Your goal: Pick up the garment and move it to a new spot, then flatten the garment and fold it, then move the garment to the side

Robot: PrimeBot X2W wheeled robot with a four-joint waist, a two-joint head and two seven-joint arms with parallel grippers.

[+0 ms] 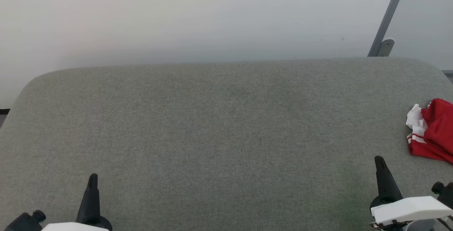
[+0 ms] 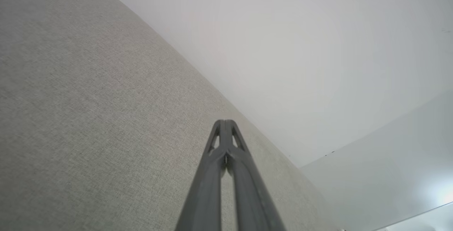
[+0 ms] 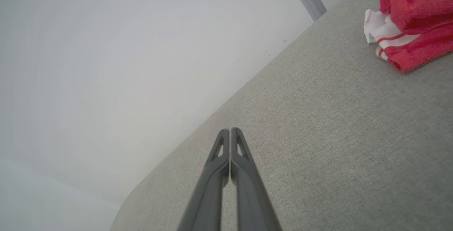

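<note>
Rightward, garment [image 1: 436, 131] hugs table [image 1: 212, 117] edge; left end effector [image 1: 92, 179], right end effector [image 1: 380, 162] closed, empty.

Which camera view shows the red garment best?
Right wrist view: the garment looms large, striped white edging clear. Head view: small, cut by the right edge. Left wrist view: grey padded surface, wall.

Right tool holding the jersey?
No. In the right wrist view the right tool is shut on nothing over the grey surface, while the jersey lies bunched apart from it.
</note>
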